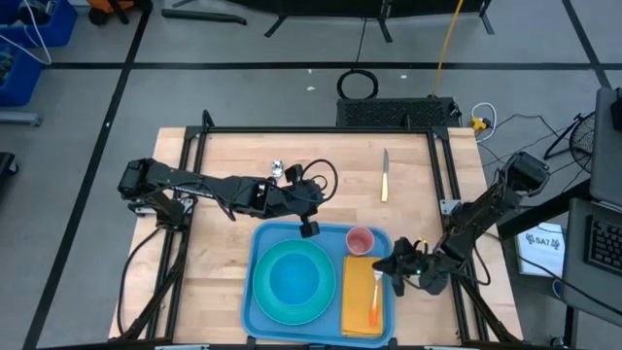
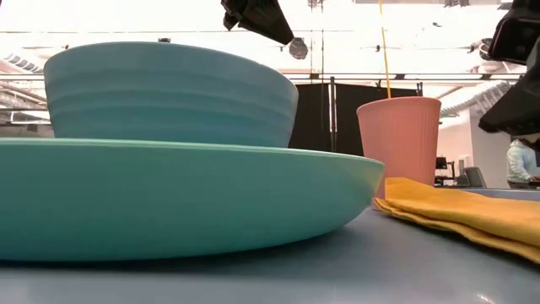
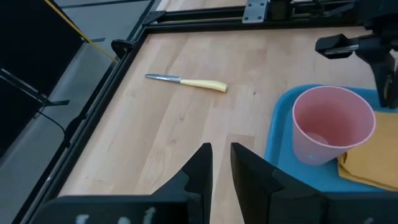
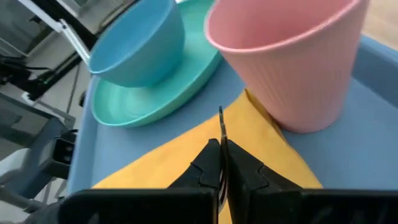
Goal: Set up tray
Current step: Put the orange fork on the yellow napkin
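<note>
The large flat blue plastic tray (image 1: 255,255) with rounded corners and a raised rim lies on the pale wooden table (image 1: 233,165), at its near edge and a little right of centre. On the tray a round turquoise plate (image 1: 294,282) carries a blue bowl (image 2: 169,93); beside them lies a folded orange-yellow napkin (image 1: 362,297) with an orange fork (image 1: 375,299) on top, and a ribbed pink cup (image 1: 360,239) stands upright at the tray's far right corner.

The left gripper (image 1: 309,229) hangs over the tray's far rim, just beyond the plate and to the left of the cup. Its two dark fingers (image 3: 198,169) stand slightly apart with only a narrow gap between them, and nothing is held.

The right gripper (image 1: 385,266) sits at the tray's right edge, above the napkin and near the fork's tip, with the cup just beyond it. Its fingers (image 4: 208,163) are pressed together; a thin dark sliver shows between their tips, but what it is cannot be told.

Well apart from the tray, on the far side of the table, lies a knife with a cream handle (image 1: 385,178). A small shiny metal object (image 1: 277,169) rests near the left arm.
</note>
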`<control>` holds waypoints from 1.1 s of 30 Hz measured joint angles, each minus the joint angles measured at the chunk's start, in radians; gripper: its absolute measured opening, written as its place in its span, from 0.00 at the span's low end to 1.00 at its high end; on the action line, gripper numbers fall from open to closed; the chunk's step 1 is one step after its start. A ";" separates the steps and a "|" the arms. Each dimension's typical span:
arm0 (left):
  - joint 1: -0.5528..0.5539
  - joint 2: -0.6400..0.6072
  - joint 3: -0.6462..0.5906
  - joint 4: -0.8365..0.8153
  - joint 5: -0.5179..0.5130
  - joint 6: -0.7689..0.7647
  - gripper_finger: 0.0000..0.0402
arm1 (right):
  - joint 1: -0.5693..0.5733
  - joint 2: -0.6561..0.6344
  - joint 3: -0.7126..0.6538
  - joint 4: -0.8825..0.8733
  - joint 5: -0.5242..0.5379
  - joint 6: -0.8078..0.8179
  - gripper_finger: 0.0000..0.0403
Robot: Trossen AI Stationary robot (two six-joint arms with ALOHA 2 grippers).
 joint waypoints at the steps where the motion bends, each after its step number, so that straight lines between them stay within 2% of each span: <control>1: 0.000 0.000 0.000 0.000 0.000 0.001 0.16 | -0.008 0.002 0.000 -0.013 -0.002 0.001 0.00; 11: 0.000 0.000 0.000 0.007 0.000 0.006 0.16 | -0.046 0.071 -0.021 -0.033 -0.063 0.080 0.00; 16: 0.000 0.000 0.000 0.008 0.000 0.007 0.16 | -0.054 0.105 -0.021 -0.033 -0.127 0.124 0.00; 24: 0.000 0.000 0.000 0.008 0.000 0.007 0.16 | -0.054 0.117 -0.021 -0.031 -0.132 0.134 0.01; 27: 0.000 0.000 0.000 0.008 -0.001 0.007 0.16 | -0.054 0.119 -0.022 -0.040 -0.137 0.119 0.04; 33: 0.000 0.000 0.000 0.008 -0.001 0.007 0.16 | -0.053 0.120 -0.025 -0.010 -0.139 0.077 0.20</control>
